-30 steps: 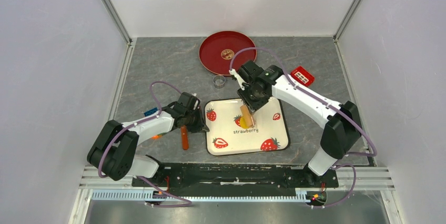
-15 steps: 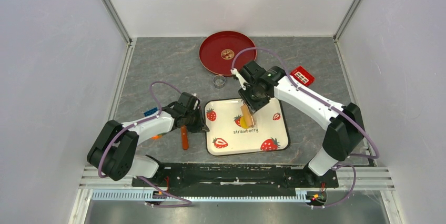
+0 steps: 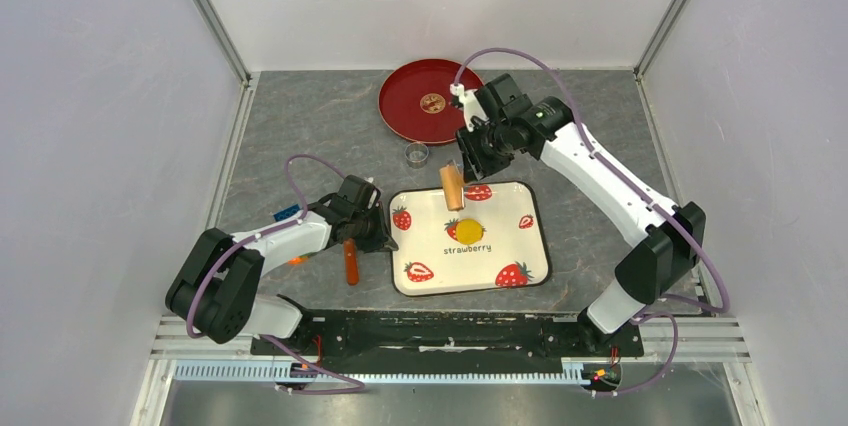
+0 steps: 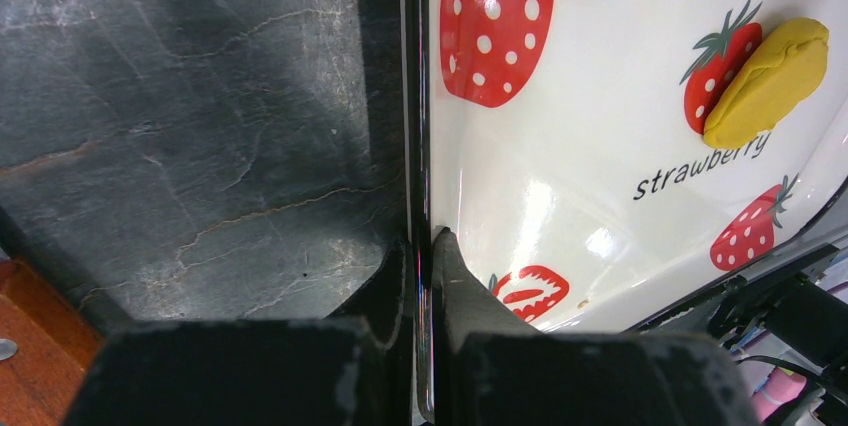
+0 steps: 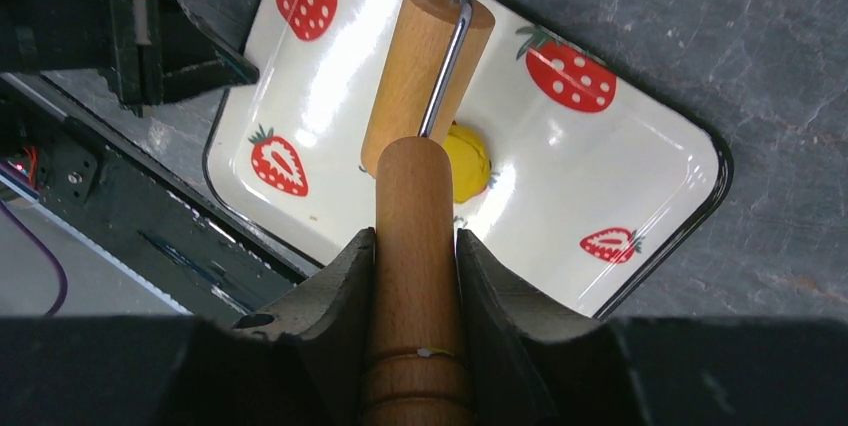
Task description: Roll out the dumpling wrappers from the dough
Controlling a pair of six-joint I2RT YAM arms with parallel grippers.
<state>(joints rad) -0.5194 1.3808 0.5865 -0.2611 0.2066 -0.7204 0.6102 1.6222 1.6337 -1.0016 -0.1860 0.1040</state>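
From above, the right gripper (image 3: 468,162) clasps the handle of a small wooden rolling pin (image 3: 452,187) over the far edge of the white strawberry-printed tray (image 3: 520,246). A flattened round yellow dough disc (image 3: 469,230) lies near the tray's middle. The left wrist view shows the left gripper (image 4: 420,246) pinched shut on the tray's left rim. In the right wrist view the pin's roller hides part of the disc.

Bright, even overhead light leaves only faint shadows on the table (image 3: 300,126) in the top view, while white glare streaks the glossy tray (image 4: 560,216) in both wrist views, where the near fingers (image 5: 330,296) sit dark and blurred.
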